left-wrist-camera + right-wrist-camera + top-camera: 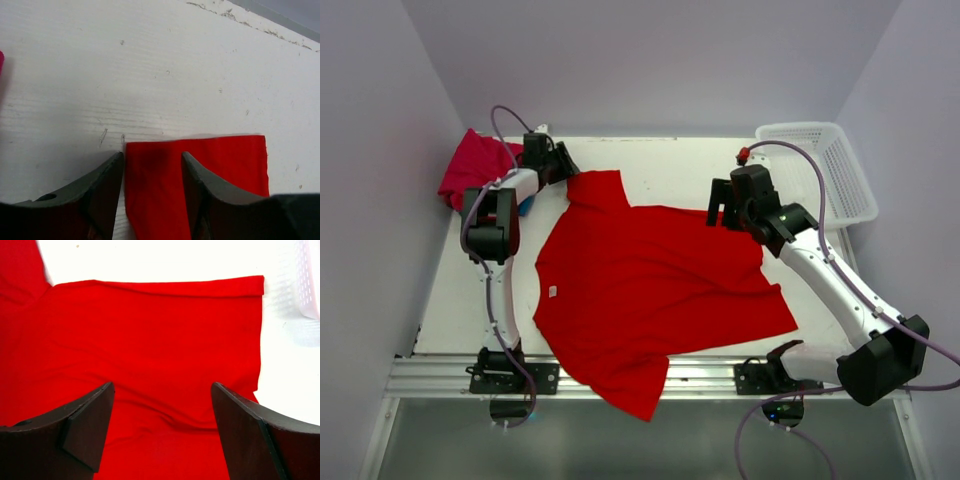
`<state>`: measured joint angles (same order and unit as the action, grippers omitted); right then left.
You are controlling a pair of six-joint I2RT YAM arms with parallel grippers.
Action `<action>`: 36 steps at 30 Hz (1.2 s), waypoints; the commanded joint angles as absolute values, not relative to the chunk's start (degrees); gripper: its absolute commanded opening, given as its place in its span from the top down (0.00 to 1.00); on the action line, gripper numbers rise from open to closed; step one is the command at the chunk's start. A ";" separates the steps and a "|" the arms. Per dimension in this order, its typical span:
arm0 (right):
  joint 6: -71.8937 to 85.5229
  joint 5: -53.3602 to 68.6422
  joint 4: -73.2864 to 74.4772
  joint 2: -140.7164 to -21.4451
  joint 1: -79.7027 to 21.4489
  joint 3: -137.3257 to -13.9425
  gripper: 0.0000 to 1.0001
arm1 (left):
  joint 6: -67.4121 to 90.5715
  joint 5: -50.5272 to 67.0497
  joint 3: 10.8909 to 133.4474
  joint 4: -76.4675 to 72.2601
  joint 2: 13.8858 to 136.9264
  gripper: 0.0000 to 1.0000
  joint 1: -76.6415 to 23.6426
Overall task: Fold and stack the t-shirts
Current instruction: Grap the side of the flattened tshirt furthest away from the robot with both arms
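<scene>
The large bright red t-shirt (650,280) lies spread flat across the table, one sleeve hanging over the near edge. My left gripper (565,165) is down at the shirt's far left sleeve. In the left wrist view its jaws (152,160) straddle the sleeve's edge, half open and closing. My right gripper (720,210) hovers open over the shirt's far right part (150,330), fingers (162,387) wide apart with nothing between them. A crimson-pink t-shirt (475,165) is bunched at the far left corner. A bit of teal-blue t-shirt (527,205) peeks from under the left arm.
A white mesh basket (850,180) stands at the table's far right corner, its wall showing at the right wrist view's edge (310,275). Grey walls close in the table on the left, back and right. Bare white tabletop (670,160) lies beyond the red shirt.
</scene>
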<state>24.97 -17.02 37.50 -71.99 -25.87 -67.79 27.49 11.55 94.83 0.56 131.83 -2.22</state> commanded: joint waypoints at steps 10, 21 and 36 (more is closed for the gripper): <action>24.26 -18.54 36.47 -71.37 -25.84 -67.15 0.19 | 27.51 10.28 99.05 4.92 137.02 0.87 -1.58; 24.43 -18.81 35.60 -72.51 -25.93 -65.74 0.19 | 26.98 11.78 97.56 2.64 136.76 1.00 -1.05; 29.95 -38.22 36.02 -94.72 -24.27 -72.75 0.02 | 26.54 11.16 92.98 -3.26 120.24 1.00 -0.97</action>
